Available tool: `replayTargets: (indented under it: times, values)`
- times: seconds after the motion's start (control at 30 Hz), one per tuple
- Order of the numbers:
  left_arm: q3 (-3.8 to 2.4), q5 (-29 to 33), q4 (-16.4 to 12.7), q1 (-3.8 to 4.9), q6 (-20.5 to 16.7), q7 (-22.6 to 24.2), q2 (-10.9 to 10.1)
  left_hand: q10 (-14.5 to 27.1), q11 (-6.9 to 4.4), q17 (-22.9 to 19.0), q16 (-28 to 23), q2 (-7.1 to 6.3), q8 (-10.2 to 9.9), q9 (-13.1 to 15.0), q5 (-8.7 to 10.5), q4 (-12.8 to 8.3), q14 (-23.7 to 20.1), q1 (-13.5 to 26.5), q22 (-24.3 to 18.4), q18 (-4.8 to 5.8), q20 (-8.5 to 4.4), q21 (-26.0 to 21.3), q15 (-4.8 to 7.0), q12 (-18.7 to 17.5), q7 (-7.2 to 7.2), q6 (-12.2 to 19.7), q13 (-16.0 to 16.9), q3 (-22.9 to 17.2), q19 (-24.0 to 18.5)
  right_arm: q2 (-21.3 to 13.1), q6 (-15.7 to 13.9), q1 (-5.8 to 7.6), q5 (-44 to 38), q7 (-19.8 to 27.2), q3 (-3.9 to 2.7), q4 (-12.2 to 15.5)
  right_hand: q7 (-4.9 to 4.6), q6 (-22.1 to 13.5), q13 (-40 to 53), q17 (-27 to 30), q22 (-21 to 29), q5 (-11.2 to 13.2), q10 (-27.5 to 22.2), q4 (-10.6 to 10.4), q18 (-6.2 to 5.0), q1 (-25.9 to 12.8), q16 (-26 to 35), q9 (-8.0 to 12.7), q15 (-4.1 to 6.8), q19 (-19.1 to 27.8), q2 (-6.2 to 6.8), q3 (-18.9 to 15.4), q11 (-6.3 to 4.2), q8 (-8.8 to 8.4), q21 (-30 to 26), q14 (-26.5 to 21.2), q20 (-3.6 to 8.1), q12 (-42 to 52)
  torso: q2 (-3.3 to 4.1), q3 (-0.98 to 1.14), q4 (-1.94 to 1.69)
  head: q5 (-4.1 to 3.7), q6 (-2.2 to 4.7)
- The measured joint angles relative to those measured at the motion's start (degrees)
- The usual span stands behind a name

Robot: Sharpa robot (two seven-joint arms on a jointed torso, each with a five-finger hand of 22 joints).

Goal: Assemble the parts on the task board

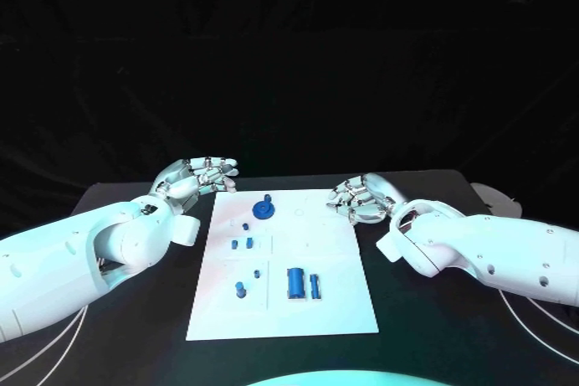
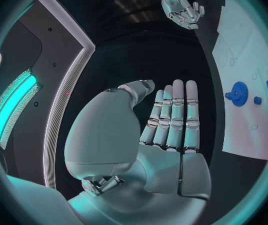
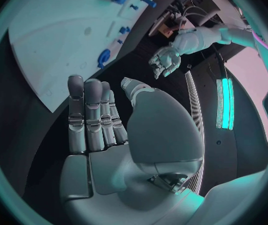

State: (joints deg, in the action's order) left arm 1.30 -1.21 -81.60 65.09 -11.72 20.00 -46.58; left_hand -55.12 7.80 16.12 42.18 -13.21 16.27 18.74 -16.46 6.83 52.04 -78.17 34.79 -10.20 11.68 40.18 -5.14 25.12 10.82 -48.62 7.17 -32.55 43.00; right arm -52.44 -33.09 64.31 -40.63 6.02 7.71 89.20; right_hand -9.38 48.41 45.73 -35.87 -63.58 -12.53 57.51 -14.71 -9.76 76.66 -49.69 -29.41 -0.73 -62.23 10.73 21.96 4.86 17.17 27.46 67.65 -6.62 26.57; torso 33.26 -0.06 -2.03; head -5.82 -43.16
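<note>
Near edge of board: white task board (image 1: pixel 284 319) lies flat on the black desk (image 1: pixel 133 352), its bare near margin closest to me; no part sits on that strip.
Near parts: a blue cylinder (image 1: pixel 294 283) with a thinner blue pin (image 1: pixel 316 286) just beside it, both lying lengthwise; a small blue piece (image 1: pixel 240 290) and a tiny one (image 1: pixel 257 275) to their left.
Middle parts: two small blue blocks (image 1: pixel 243 244) side by side, one smaller bit (image 1: pixel 246 227) just beyond.
Far part: blue gear-like wheel (image 1: pixel 264 208) at the far end of the board; whether it is seated on a post or only lies there I cannot tell.
Left hand: my left hand (image 1: pixel 196 181) hovers at the board's far left corner, fingers (image 2: pixel 172 116) straight and side by side, holding nothing, touching nothing.
Right hand: my right hand (image 1: pixel 358 198) hovers over the board's far right edge, fingers (image 3: pixel 94 116) extended together, palm bare.
Handling, judged: parts look like hard moulded plastic, light, stiff, smooth, likely to skid or roll on the slick board.
Grip, judged: cylinder and pin across the round middle, thumb against fingertip; wheel by its rim; blocks by opposite flat faces.
Risk, judged: tiny bits sit close together, easy to nudge a neighbour.
Stage: loose pieces fit either a board awaiting assembly or one partly done; undecided.
</note>
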Motion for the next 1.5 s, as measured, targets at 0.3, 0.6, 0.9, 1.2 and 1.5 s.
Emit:
replayTargets:
  times: [0.3,0.6,0.9,1.2,1.5]
  values:
    - [-0.05,5.36,9.07,-0.67,-2.24,2.79,4.62,-2.3,2.32,-5.02,-20.64,-0.41,-0.86,-1.51,0.03,3.0,-3.95,-0.5,-18.08,1.45,5.01,-24.89,-3.47,-14.25,-1.73,2.76,-3.45,2.43,-2.94,10.05,4.42,1.18,21.66,12.68,-0.67,-18.16,-1.97,-0.59,-22.94,12.79,18.85,2.35,-0.37,0.98,0.0,2.08,25.28,3.53,-4.49,7.02,-0.01,4.39,3.63,-4.35,-19.01,-11.34,-4.93,-17.21,-2.01,-0.42,0.49,0.07,3.56]
    - [-0.08,8.52,14.19,-1.54,-4.13,5.08,7.53,-0.18,2.73,-7.06,-26.76,0.17,-1.75,-2.98,0.06,3.41,-6.39,-1.54,-22.95,2.72,4.89,-30.53,-4.56,-19.18,-1.92,2.99,-3.55,4.58,-1.84,15.83,9.74,0.89,30.81,17.36,-0.82,-27.51,-2.5,0.73,-35.77,19.82,34.77,2.7,2.8,3.38,0.01,0.69,34.89,6.8,-6.3,7.04,-1.4,3.86,4.15,-7.01,-23.83,-10.29,-6.59,-22.64,-3.23,-0.24,0.5,0.49,4.99]
    - [-0.18,8.32,11.42,-1.89,-5.51,4.92,6.56,40.54,-5.01,-13.76,-38.18,9.85,-12.53,-14.59,12.17,-4.14,-40.0,21.33,-31.71,8.1,-7.28,-37.67,2.56,-23.64,-8.39,36.52,-6.22,25.25,-32.06,14.55,8.45,0.34,31.23,17.26,-1.85,-23.69,6.24,-35.38,-43.17,31.67,56.09,10.01,-35.15,11.8,6.73,-22.51,45.81,23.47,-1.11,47.74,-8.44,-15.13,-2.47,-14.55,-26.35,-50.7,3.12,-25.52,-3.05,-0.21,0.75,1.7,5.82]
    - [-0.73,6.68,1.24,-3.48,-13.68,5.64,4.1,51.62,-7.15,-15.53,-41.08,12.42,-15.19,-17.73,15.35,-6.21,-49.19,61.79,-34.04,9.0,-10.67,-39.5,4.54,-24.46,-10.23,45.7,-6.93,30.75,-40.36,10.89,2.39,-2.1,33.92,18.54,-5.08,-10.87,8.63,-45.33,-45.13,34.88,61.82,11.75,-52.22,14.07,8.09,-62.66,48.64,28.01,0.26,58.77,-10.2,-20.31,-4.32,-16.43,-26.97,-63.65,5.82,-26.1,-2.35,-0.01,1.64,5.1,8.26]
    - [-1.18,4.01,-7.02,-4.72,-25.33,7.28,2.12,54.09,-7.6,-15.95,-41.78,13.04,-15.93,-18.5,16.06,-6.75,-51.06,74.58,-34.6,8.99,-11.37,-39.84,4.95,-24.74,-10.82,47.67,-7.06,31.91,-42.09,8.11,-6.0,-3.89,37.98,20.93,-7.42,-0.69,9.18,-47.39,-45.55,35.62,63.18,12.18,-56.09,14.48,8.98,-73.55,49.31,29.09,0.74,61.25,-10.59,-21.34,-4.76,-16.76,-27.19,-66.55,6.5,-26.19,-2.11,0.05,2.0,5.81,8.77]
